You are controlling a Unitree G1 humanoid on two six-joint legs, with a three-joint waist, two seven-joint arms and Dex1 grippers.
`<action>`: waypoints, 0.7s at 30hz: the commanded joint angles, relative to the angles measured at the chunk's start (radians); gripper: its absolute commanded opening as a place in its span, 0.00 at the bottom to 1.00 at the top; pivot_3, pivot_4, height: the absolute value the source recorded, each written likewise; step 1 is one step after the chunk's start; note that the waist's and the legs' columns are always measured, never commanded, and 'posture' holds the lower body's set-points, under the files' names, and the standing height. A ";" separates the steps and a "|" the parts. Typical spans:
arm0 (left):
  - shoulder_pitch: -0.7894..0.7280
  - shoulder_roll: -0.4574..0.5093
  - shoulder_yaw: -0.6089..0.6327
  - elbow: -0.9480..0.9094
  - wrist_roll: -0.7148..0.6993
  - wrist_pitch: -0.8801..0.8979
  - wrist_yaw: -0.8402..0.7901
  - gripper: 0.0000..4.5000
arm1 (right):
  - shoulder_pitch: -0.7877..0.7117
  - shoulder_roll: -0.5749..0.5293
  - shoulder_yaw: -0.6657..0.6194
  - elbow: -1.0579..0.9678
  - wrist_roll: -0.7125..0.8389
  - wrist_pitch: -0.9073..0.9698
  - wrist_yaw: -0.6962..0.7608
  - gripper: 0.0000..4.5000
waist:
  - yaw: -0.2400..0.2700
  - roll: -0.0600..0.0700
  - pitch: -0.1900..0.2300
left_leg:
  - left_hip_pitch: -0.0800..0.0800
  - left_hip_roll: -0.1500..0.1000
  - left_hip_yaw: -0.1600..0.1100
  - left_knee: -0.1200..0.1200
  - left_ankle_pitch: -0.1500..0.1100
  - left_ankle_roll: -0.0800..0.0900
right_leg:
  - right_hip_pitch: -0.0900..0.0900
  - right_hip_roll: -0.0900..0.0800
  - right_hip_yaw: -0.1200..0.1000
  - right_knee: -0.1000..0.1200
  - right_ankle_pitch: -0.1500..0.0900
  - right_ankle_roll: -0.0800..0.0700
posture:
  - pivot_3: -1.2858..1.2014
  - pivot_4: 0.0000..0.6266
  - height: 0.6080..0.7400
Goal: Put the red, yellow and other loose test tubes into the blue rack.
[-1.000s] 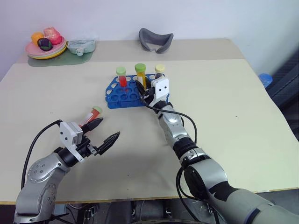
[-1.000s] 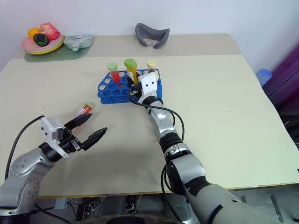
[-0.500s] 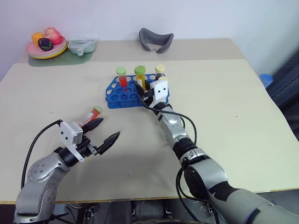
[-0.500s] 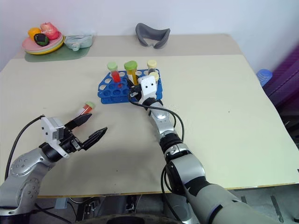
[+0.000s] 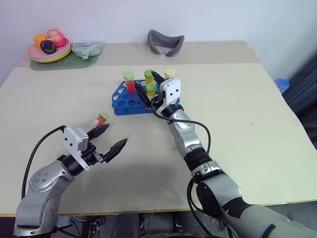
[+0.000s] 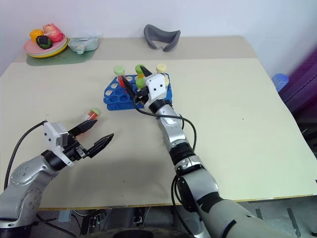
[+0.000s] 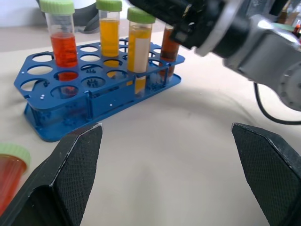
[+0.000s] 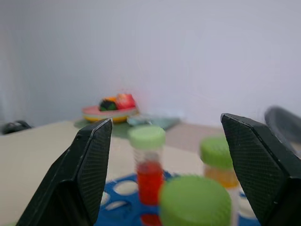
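The blue rack [image 5: 130, 98] stands mid-table and holds a red tube [image 5: 129, 81], a yellow tube [image 5: 148, 77], a brown tube [image 5: 169, 75] and a green-capped yellow-and-white tube [image 5: 151, 90]. My right gripper [image 5: 148, 86] hangs open just above the rack. Its fingers stand on either side of that last tube's cap [image 8: 195, 200] without touching it. A loose red tube [image 5: 100, 119] with a green cap lies on the table to the near left. My left gripper [image 5: 110, 140] is open and empty just in front of it, one fingertip close beside it.
A plate of toy food [image 5: 48, 51] on a green mat and a clear container [image 5: 86, 48] sit at the back left. A grey curved object [image 5: 165, 42] lies at the back centre. A blue object [image 5: 281, 84] shows beyond the table's right edge.
My right gripper has opened and let go of the yellow-and-white tube, which now stands lower in the rack. The gripper has risen a little. The left arm has not moved.
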 commanded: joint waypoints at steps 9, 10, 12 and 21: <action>-0.134 0.080 0.101 -0.012 -0.007 0.181 0.203 1.00 | 0.062 -0.066 0.052 -0.569 0.080 0.221 0.086 0.83 | 0.004 0.000 0.000 | 0.000 0.000 -0.001 0.000 0.000 0.000 | 0.000 0.000 0.000 0.000 0.000 0.000 | 0.52 0.24 0.96; -0.150 0.105 0.104 -0.009 -0.004 0.221 0.222 1.00 | 0.072 -0.097 0.060 -0.629 0.105 0.281 0.119 0.83 | 0.005 0.000 0.000 | 0.000 0.000 -0.001 0.000 0.000 0.000 | 0.000 0.000 0.000 0.000 0.000 0.000 | 0.52 0.24 0.96; -0.196 0.150 0.114 -0.008 -0.025 0.336 0.273 1.00 | 0.095 -0.175 0.075 -0.738 0.145 0.396 0.187 0.83 | 0.005 -0.001 0.000 | 0.000 0.000 -0.001 0.000 0.000 0.000 | 0.000 0.000 0.000 0.000 0.000 0.000 | 0.52 0.24 0.96; -0.514 0.296 -0.006 0.063 -0.015 0.861 0.429 1.00 | 0.269 -0.567 0.067 -1.070 0.294 0.726 0.447 0.83 | 0.018 -0.001 0.000 | 0.000 -0.001 -0.002 0.000 0.000 0.000 | 0.001 0.001 0.000 0.000 0.000 0.000 | 0.52 0.24 0.96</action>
